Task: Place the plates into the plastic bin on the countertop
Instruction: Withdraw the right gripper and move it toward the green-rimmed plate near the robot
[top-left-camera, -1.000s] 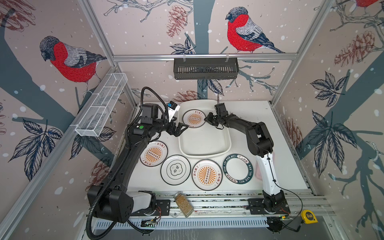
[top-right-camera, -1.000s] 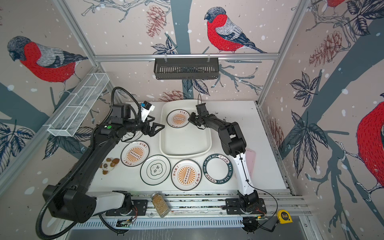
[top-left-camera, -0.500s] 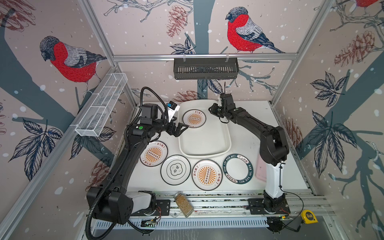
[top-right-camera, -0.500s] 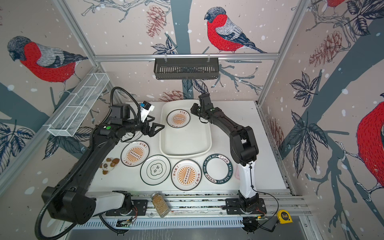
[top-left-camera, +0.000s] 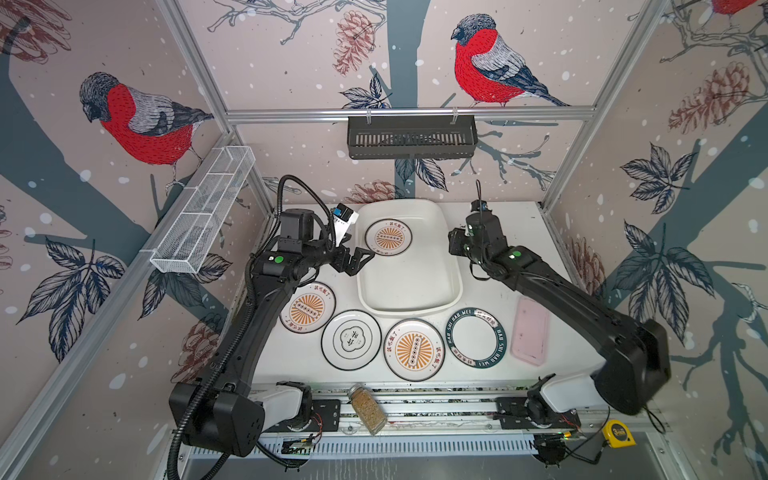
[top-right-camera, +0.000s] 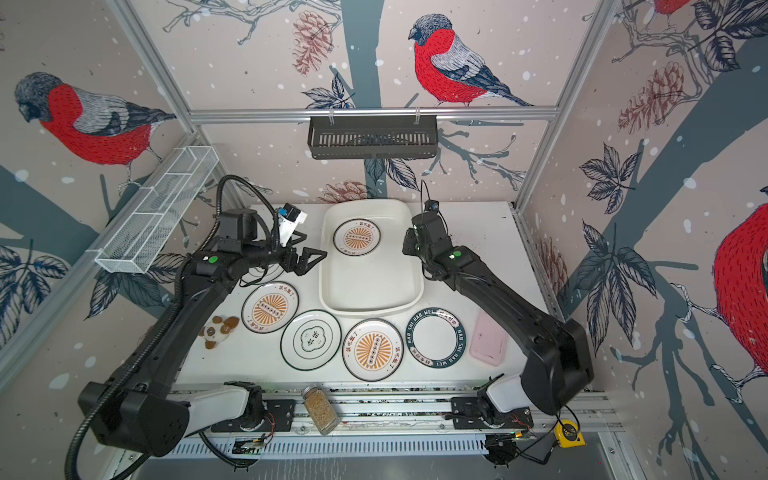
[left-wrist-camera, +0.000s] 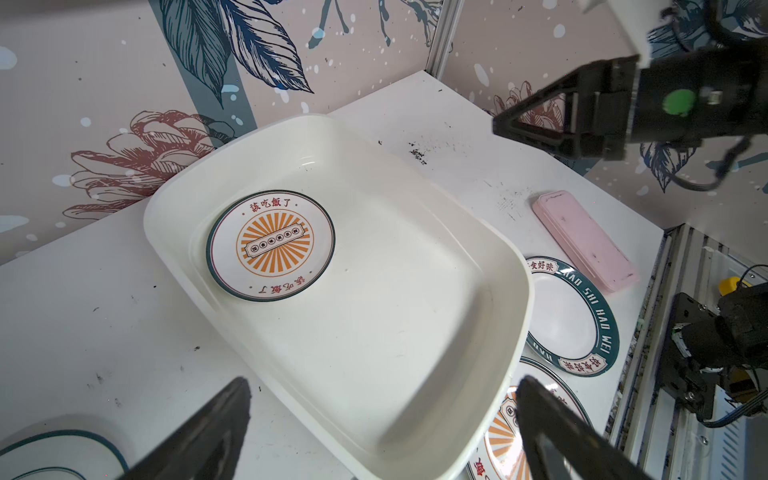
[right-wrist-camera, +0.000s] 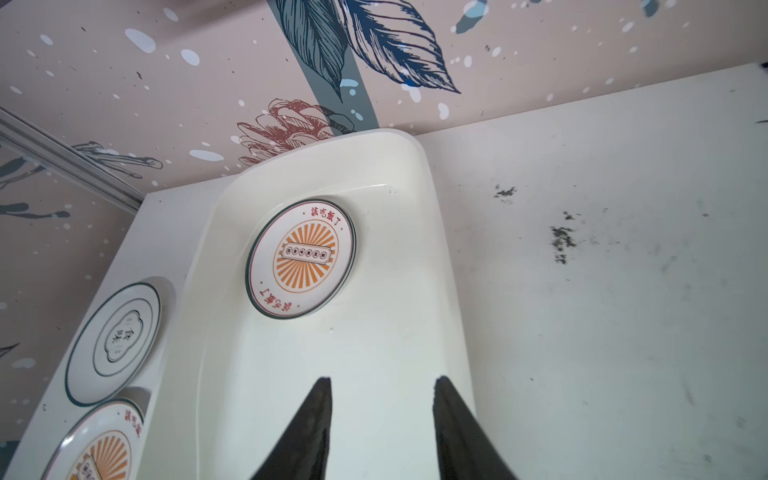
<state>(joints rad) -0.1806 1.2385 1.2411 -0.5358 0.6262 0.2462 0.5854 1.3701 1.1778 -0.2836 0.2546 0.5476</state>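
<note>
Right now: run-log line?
left gripper: open, empty | right gripper: open, empty | plastic bin: sunburst plate inside | countertop: five plates outside

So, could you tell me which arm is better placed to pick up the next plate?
Left, probably. The left gripper hangs wide open beside the plastic bin, close to the nearest sunburst plate on the countertop. The right gripper sits farther from the green-lettered plate.

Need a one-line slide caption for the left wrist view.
One sunburst plate lies flat in the plastic bin; the open left gripper hovers at the bin's edge.
</note>
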